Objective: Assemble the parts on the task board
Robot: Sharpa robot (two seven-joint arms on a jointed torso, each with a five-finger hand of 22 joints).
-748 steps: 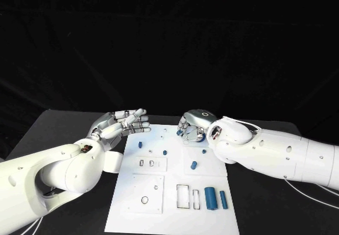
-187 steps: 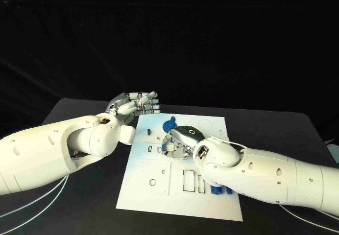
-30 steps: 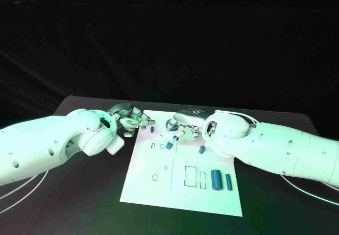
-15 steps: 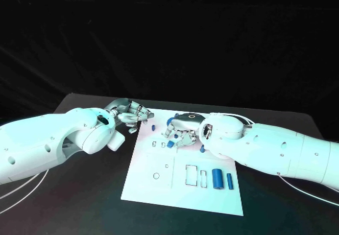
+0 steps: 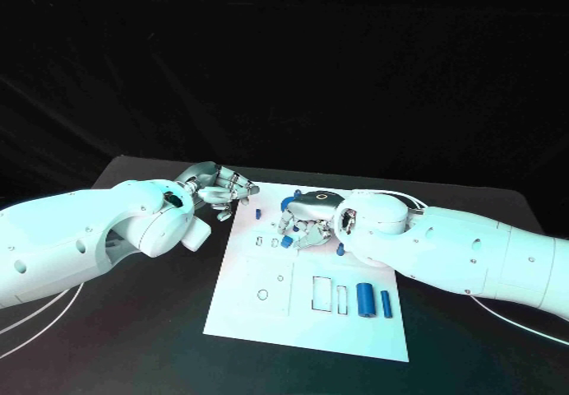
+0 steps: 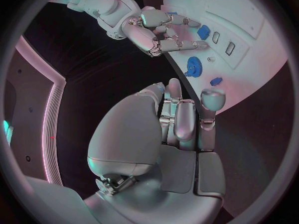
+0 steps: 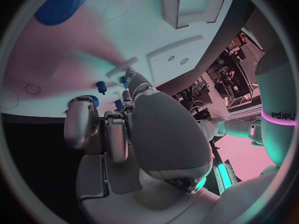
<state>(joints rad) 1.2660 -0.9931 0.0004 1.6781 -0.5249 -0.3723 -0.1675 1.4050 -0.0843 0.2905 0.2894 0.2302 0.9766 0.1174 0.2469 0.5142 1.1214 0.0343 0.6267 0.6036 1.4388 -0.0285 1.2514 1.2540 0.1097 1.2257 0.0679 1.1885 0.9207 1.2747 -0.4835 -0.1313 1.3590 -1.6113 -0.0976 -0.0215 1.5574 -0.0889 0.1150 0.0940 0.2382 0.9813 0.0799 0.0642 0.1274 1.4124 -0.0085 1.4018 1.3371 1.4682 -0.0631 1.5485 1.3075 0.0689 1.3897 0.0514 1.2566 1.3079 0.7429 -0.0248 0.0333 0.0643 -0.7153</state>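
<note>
Head view: right hand (image 5: pixel 306 222) is placed over the task board (image 5: pixel 303 321) at frame centre, fingers curled over small blue parts (image 5: pixel 286 242); whether one is grasped cannot be told. Left hand (image 5: pixel 219 188), fingers curled on nothing, sits at the board's upper-left edge. Part should be aligned over its slot before pressing. Fingertip contact is hidden.

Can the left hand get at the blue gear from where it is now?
Probably yes. The left hand sits at the board's far left corner holding nothing, the gear lies near that edge, and the right hand is beyond it.
</note>
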